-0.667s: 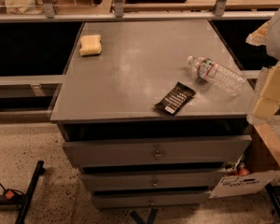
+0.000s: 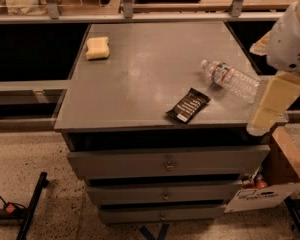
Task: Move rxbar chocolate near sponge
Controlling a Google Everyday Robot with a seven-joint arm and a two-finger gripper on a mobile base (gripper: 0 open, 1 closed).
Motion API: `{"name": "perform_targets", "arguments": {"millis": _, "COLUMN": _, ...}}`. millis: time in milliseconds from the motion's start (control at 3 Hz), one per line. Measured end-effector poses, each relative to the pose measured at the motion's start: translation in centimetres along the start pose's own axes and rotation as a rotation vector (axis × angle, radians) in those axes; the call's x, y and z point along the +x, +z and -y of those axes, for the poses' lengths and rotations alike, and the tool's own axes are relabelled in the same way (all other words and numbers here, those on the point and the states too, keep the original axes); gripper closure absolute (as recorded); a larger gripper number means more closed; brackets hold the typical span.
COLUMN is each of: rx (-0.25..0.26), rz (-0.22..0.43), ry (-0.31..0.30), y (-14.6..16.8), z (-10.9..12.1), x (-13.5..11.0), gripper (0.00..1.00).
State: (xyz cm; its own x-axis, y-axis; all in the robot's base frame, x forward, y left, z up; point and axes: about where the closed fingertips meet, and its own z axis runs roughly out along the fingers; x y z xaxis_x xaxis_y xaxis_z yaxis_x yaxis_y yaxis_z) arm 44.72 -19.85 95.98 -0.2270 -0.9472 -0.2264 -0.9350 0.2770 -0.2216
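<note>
Edging leftward since the previous frame, the gripper [image 2: 270, 104] hangs beside the drawer cabinet [image 2: 140, 79] edge; it is open and empty. The rxbar chocolate [image 2: 188, 105] lies unmoved to its left, sponge [image 2: 97, 48] far beyond. Approach only begun.

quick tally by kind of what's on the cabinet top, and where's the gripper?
Sponge: 1
Snack bar: 1
Water bottle: 1
Total: 3
Gripper is at the right front corner of the cabinet top, beside the bottle's base end.
</note>
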Motion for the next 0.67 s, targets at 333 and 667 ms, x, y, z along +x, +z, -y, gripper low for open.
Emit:
{"name": "perform_targets", "arguments": {"millis": 333, "rx": -0.043, "rz": 0.033, "ry": 0.023, "y": 3.8, "z": 0.4, "x": -2.3, "gripper": 0.0}}
{"name": "perform_targets", "arguments": {"millis": 667, "rx": -0.092, "rz": 0.055, "ry": 0.044, "y": 8.0, "z": 0.4, "x": -4.8, "gripper": 0.0}}
